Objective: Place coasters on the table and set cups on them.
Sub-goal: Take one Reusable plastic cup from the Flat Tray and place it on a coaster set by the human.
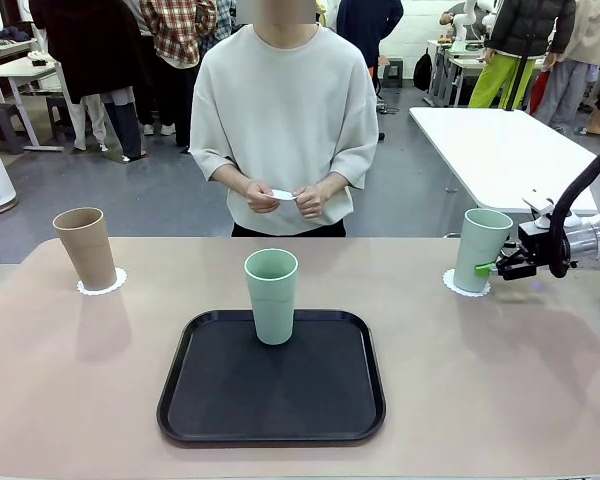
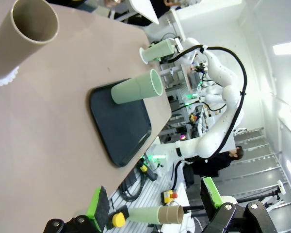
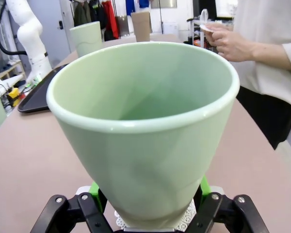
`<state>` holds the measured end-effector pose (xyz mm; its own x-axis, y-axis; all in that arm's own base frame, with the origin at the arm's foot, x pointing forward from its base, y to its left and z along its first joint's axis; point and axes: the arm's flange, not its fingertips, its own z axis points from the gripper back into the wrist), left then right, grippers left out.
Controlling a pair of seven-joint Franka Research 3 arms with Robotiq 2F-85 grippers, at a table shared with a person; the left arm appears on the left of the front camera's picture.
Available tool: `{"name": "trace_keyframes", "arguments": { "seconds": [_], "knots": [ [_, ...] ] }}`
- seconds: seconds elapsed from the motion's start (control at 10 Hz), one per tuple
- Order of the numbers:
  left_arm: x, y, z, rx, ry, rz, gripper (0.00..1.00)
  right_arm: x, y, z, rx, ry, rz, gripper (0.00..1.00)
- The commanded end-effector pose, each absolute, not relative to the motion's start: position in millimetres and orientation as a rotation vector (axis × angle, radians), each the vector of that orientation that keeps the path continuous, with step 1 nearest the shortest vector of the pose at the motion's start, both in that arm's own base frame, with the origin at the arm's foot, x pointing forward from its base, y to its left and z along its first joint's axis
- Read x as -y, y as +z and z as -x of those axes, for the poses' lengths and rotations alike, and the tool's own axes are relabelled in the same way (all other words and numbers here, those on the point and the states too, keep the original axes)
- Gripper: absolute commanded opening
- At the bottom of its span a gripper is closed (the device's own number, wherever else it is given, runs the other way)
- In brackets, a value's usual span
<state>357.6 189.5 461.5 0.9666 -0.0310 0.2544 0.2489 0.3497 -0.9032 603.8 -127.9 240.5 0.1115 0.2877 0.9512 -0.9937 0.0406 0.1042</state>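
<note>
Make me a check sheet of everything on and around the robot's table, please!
Surface: beige-pink table, flat, no spills seen.
Job's things: tan cup on the left coaster; right mint cup on the right coaster; middle mint cup on the black tray, no coaster under it; the person's hands hold a small white piece, likely the third coaster.
Clutter: none on the table; coiled black cables, yellow button boxes and spare stacked cups beside it.
Grippers: right tool shut on the right mint cup near its base; left tool open, holding nothing.
Cables: black cable loops over the right arm.
Surroundings: person at the far side; white table behind; more people farther off.
</note>
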Motion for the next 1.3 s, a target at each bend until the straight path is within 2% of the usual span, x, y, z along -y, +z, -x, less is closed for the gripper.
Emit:
{"name": "trace_keyframes", "arguments": {
  "seconds": [0.0, 0.1, 0.2, 0.7, 1.2],
  "knots": [
    [-190.1, 463.5, -356.1, 0.215, -0.186, 1.206, 1.0, 125.5, 242.5, -611.7, 0.87, 1.242, -1.032, 0.82],
    [-190.1, 463.5, -356.1, 0.215, -0.186, 1.206, 1.0, 125.4, 242.0, -611.4, 0.868, 1.249, -1.031, 0.82],
    [-190.1, 463.5, -356.1, 0.215, -0.186, 1.206, 1.0, 124.9, 241.8, -610.9, 0.867, 1.258, -1.031, 1.0],
    [-190.1, 463.5, -356.1, 0.215, -0.186, 1.206, 1.0, 130.1, 241.6, -608.6, 0.812, 1.313, -0.982, 1.0],
    [-190.1, 463.5, -356.1, 0.215, -0.186, 1.206, 1.0, 174.3, 238.9, -616.8, 0.802, 1.208, -0.892, 1.0]
  ]
}}
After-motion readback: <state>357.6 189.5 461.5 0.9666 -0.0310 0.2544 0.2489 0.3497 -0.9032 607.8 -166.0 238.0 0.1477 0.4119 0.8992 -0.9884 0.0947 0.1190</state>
